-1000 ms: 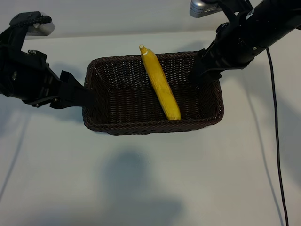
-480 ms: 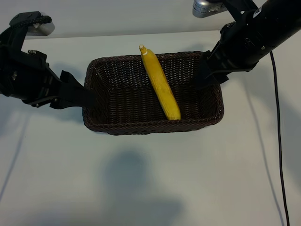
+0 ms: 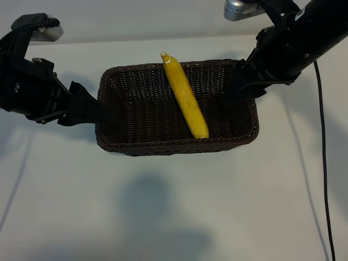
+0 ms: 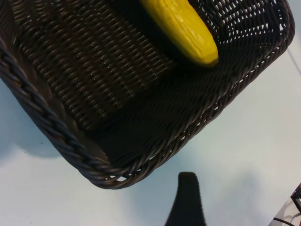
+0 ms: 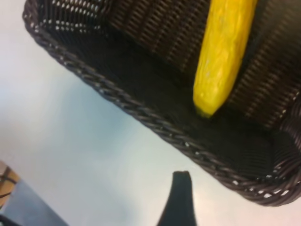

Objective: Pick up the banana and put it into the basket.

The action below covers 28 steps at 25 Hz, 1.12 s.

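The yellow banana (image 3: 185,100) lies slantwise inside the dark-brown woven basket (image 3: 174,147), its stem end resting on the far rim. It touches neither gripper. My left gripper (image 3: 91,110) is open at the basket's left side, empty. In the left wrist view one dark fingertip (image 4: 187,195) stands over the table, apart from a basket corner (image 4: 61,136), with the banana's blunt end (image 4: 188,28) beyond. My right gripper (image 3: 239,88) is open above the basket's far right corner. The right wrist view shows one fingertip (image 5: 181,197) outside the rim (image 5: 141,113), with the banana (image 5: 221,52) inside.
The basket stands on a white table (image 3: 174,217). A black cable (image 3: 322,163) runs down the right side of the table. Silver camera housings (image 3: 242,8) sit on both arms' wrists.
The right arm has drifted a little to the right and back from the basket's inside. Banana, basket and left arm have stayed still.
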Each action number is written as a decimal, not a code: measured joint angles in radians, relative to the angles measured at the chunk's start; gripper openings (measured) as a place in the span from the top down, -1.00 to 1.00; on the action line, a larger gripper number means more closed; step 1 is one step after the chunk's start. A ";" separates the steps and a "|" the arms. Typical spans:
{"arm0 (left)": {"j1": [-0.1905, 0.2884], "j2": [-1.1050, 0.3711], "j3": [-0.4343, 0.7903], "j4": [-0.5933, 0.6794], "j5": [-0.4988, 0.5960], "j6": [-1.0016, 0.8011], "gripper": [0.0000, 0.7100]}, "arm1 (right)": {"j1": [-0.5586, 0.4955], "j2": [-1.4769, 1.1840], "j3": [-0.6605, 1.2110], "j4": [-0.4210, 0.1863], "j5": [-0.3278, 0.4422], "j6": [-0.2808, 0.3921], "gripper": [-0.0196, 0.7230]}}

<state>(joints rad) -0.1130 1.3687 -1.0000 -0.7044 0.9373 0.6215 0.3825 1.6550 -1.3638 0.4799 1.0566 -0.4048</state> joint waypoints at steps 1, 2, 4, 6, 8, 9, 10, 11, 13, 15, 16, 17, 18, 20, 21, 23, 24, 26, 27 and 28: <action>0.000 0.000 0.000 0.000 0.000 0.000 -0.72 | 0.000 -0.001 0.000 0.007 0.004 -0.001 -0.75; 0.000 0.000 0.000 0.000 0.000 0.000 -0.72 | 0.000 -0.001 0.000 0.013 0.006 -0.002 -0.75; 0.000 0.000 0.000 0.000 0.000 0.000 -0.72 | 0.000 -0.001 0.000 0.018 0.009 -0.002 -0.74; 0.000 0.000 0.000 0.000 0.000 0.000 -0.72 | 0.000 -0.001 0.000 0.018 0.017 -0.002 -0.74; 0.000 0.000 0.000 0.000 0.000 0.000 -0.72 | 0.000 -0.002 0.000 0.018 0.020 -0.001 -0.72; 0.000 0.000 0.000 0.000 0.001 0.000 -0.72 | 0.000 -0.002 0.000 0.018 0.021 -0.001 -0.72; 0.000 0.000 0.000 0.000 0.002 0.000 -0.72 | 0.000 -0.002 0.000 0.018 0.022 -0.001 -0.72; 0.000 0.000 0.000 0.000 0.003 0.000 -0.72 | 0.000 -0.002 0.000 0.018 0.026 -0.002 -0.71; 0.000 0.000 0.000 0.000 0.006 0.000 -0.72 | 0.000 -0.004 0.000 0.018 0.030 -0.002 -0.71; 0.000 0.000 0.000 0.000 0.006 0.000 -0.72 | 0.000 -0.008 0.000 0.018 0.031 -0.002 -0.70; 0.000 0.000 0.000 0.000 0.008 0.000 -0.72 | 0.000 -0.010 0.000 0.018 0.031 -0.002 -0.70; 0.000 0.000 0.000 0.000 0.008 0.000 -0.72 | 0.000 -0.015 0.000 0.014 0.031 -0.002 -0.70; 0.000 0.000 0.000 0.000 0.008 0.000 -0.72 | 0.000 -0.020 0.000 0.007 0.031 0.001 -0.69; 0.000 0.000 0.000 0.000 0.008 0.000 -0.72 | 0.000 -0.029 0.000 -0.009 0.031 0.009 -0.69; 0.000 0.000 0.000 0.000 0.008 0.000 -0.72 | 0.000 -0.033 0.000 -0.011 0.032 0.011 -0.69; 0.000 0.000 0.000 0.000 0.008 0.000 -0.72 | 0.000 -0.035 0.000 -0.014 0.032 0.019 -0.69; 0.000 0.000 0.000 0.000 0.008 0.000 -0.72 | 0.000 -0.035 0.000 -0.014 0.031 0.024 -0.69; 0.000 0.000 0.000 0.000 0.011 0.000 -0.72 | 0.000 -0.035 0.000 -0.014 0.029 0.027 -0.68; 0.000 0.000 0.000 0.000 0.013 0.000 -0.72 | 0.000 -0.035 0.000 -0.014 0.028 0.027 -0.68; 0.000 0.000 0.000 0.000 0.015 0.000 -0.72 | 0.000 -0.035 0.000 -0.014 0.027 0.028 -0.68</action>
<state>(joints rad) -0.1130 1.3687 -1.0000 -0.7044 0.9527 0.6215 0.3825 1.6204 -1.3638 0.4659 1.0836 -0.3771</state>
